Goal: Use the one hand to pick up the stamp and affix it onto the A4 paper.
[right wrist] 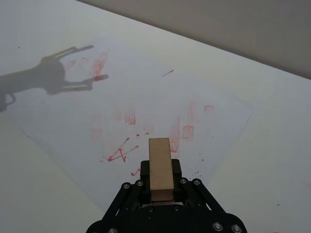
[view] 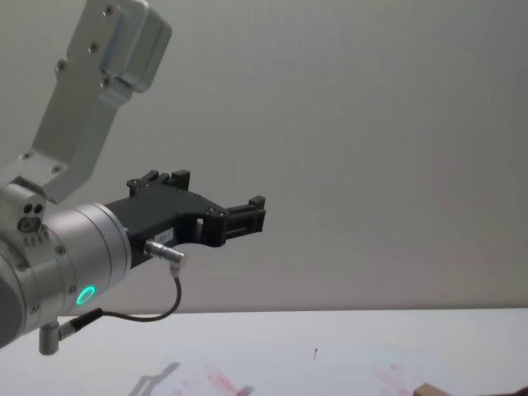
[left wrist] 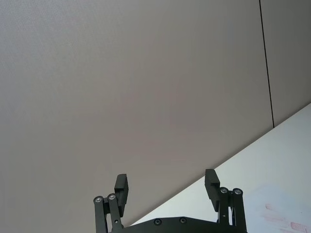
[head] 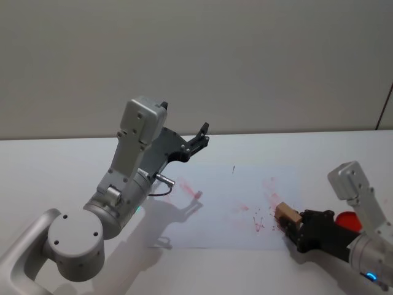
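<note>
The right arm reaches in low from the right side. The right claw (head: 290,224) is clamped on the stamp (right wrist: 160,165), which sticks out forward between its fingers over the red-smudged near right part of the paper (head: 227,190). I cannot tell whether the stamp touches the sheet. The left arm is bent up high above the desk (head: 73,160). The left claw (left wrist: 165,178) is spread wide, empty, pointing toward the wall.
</note>
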### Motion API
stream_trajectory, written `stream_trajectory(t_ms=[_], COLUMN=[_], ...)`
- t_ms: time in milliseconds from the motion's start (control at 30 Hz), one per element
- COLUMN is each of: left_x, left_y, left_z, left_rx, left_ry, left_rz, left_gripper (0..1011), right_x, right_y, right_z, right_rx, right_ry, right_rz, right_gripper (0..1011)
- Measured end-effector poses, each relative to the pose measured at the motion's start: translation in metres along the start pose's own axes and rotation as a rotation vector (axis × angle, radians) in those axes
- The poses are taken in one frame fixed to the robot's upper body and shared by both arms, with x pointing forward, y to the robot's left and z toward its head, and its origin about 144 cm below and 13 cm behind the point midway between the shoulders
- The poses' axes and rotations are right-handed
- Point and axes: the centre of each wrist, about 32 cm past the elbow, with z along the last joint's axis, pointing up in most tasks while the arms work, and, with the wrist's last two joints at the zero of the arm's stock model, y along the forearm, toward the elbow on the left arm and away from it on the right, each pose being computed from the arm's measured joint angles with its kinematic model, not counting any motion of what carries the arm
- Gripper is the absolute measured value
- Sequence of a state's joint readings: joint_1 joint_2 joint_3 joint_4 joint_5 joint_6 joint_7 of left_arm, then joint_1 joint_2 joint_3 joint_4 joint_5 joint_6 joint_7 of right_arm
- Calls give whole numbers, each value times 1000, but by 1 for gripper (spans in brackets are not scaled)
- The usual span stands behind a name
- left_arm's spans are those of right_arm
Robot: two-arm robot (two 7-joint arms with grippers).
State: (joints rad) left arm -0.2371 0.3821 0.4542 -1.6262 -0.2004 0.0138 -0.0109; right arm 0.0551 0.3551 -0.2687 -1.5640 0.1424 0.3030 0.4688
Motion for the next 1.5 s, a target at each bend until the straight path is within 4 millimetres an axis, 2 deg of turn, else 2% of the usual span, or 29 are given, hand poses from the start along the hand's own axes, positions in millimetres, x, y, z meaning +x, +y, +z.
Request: stream_trajectory(t_ms=[400,867,1167,1500], left_x=[0,0,0,0], left_y=[0,0,0,0], left_z=[0,0,0,0], left_rx=[0,0,0,0], left_ry=[0,0,0,0], left_rz=[0,0,0,0], left_gripper=[1001,1001,1001,1001], right_x=[-6,-9,-7,5], right_y=[11,12,5,-19], right_z=[-7,-6,11,35], right_rx=[-9,14,120,255], right_ry=[17,43,48,62], right_rz=[17,-5,-44,-148], right_gripper=[217,217,217,217])
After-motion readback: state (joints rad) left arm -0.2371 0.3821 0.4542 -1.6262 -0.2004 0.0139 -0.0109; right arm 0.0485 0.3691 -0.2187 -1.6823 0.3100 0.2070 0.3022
